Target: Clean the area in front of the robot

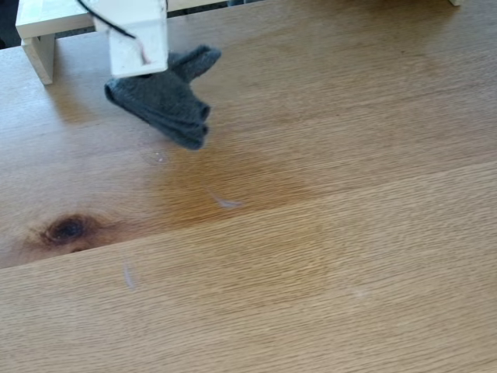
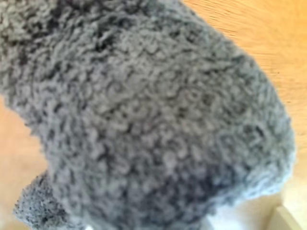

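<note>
Across the wooden table (image 1: pixel 326 256), a dark knot (image 1: pixel 68 228) sits at nine o'clock and small pale smudges (image 1: pixel 227 203) lie near centre; a white raised shelf (image 1: pixel 43 31) stands at eleven o'clock. At the fixed view's eleven o'clock, the robot's white plastic arm (image 1: pixel 140 35) hangs over a crumpled grey woolly cloth (image 1: pixel 167 101), touching it; whether its fingers are parted or clamped I cannot tell. Fuzzy grey cloth (image 2: pixel 144 120) fills the wrist view.

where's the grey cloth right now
In the fixed view the grey cloth is at the upper left, bunched under the white arm on the wooden table, above the dark knot. In the wrist view it sits close up.
</note>
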